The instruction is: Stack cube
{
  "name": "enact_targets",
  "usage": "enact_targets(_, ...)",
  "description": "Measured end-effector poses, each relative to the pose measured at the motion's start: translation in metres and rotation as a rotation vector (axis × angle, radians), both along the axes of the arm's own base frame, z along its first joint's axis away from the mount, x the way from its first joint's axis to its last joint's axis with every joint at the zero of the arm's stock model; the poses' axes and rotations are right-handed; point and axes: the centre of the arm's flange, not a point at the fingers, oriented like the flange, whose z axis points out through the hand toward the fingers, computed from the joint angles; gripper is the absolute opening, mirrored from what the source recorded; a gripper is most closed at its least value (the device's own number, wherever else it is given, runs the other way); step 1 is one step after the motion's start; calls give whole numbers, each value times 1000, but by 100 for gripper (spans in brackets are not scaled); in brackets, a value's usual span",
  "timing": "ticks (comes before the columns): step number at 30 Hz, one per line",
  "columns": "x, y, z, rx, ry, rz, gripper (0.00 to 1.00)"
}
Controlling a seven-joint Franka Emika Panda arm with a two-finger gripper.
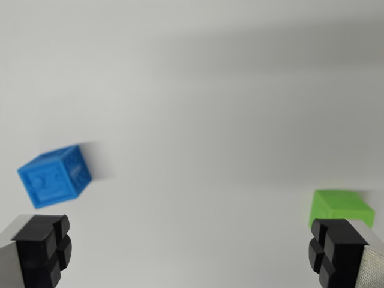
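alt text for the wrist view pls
Open gripper hangs over a white surface, holding nothing. A blue cube sits toward the wrist view's left; a green cube sits partly behind the finger at the right.

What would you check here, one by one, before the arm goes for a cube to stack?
1. Gripper open, holding nothing: ok.
2. Blue cube in view, free on all sides: ok.
3. Green cube fully visible: not ok, one finger hides part of it.
4. Cubes apart on the white table: ok.
5. Gripper centred over a cube: not ok, both lie off to the sides.
6. Picture sharp: not ok, blurred.
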Motion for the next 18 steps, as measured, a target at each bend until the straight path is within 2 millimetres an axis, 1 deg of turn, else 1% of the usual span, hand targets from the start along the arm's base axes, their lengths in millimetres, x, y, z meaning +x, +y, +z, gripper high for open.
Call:
enact_targets(9, -11, -11, -13, 0, 1, 2, 100)
enact_targets(18, -25, -26, -30, -1, 2, 5, 100)
